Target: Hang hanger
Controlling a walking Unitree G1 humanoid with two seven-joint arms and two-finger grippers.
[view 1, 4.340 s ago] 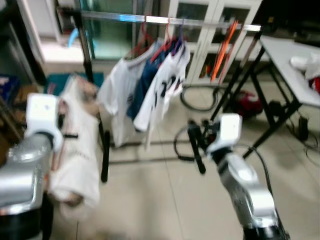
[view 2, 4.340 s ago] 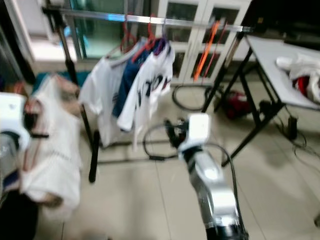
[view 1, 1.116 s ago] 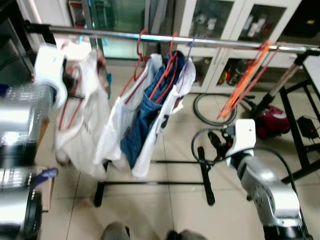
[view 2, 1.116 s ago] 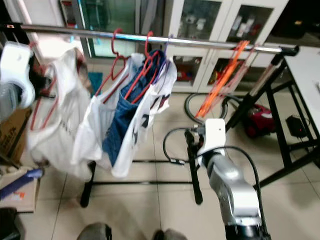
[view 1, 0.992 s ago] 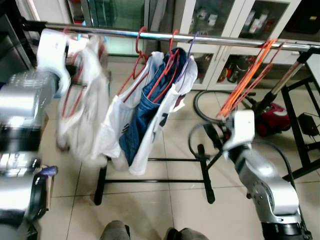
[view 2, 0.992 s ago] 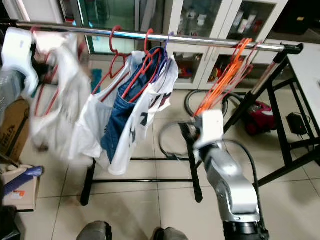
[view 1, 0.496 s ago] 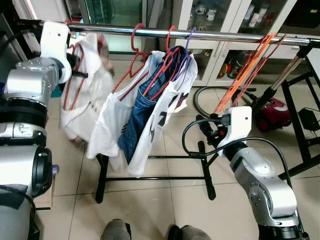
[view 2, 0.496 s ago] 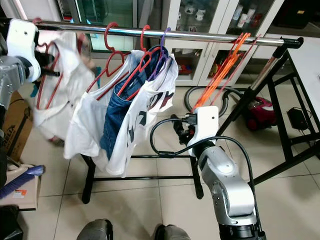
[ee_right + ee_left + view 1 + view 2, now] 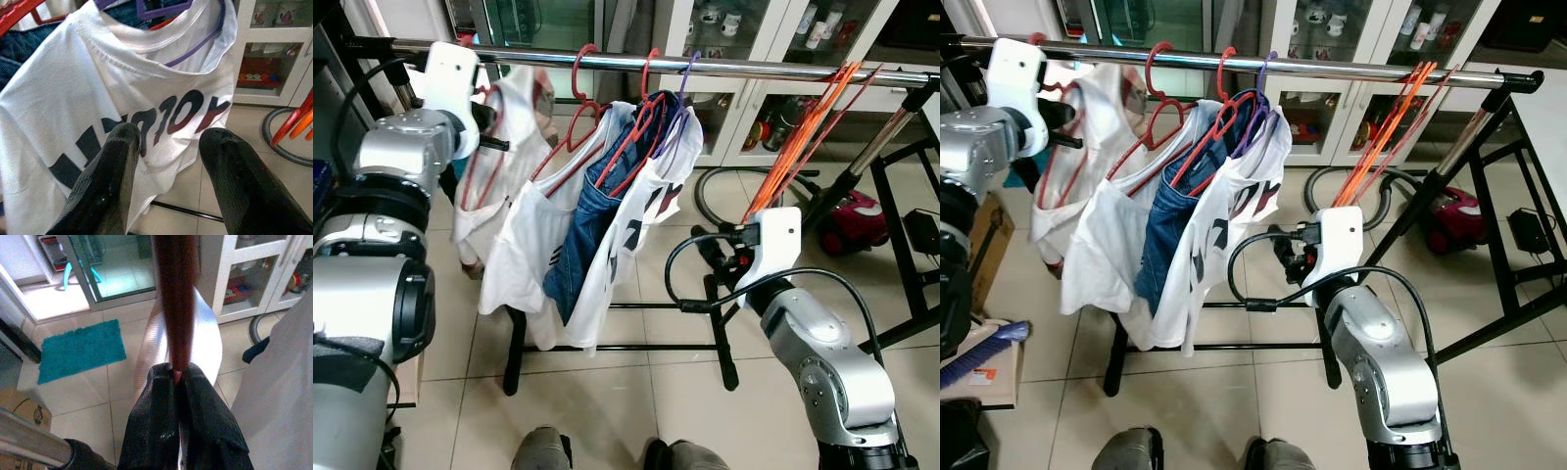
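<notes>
Since half a second ago the left gripper (image 9: 177, 382) has carried its red hanger (image 9: 475, 162), white garment (image 9: 514, 137) draped on it, closer to the middle of the rail (image 9: 724, 69). Its fingers pinch the hanger, hook apparently just at the rail (not surely seated). The right gripper (image 9: 168, 142) idles, spread wide.

Red hanger (image 9: 177, 308), white shirt (image 9: 487, 166)
</notes>
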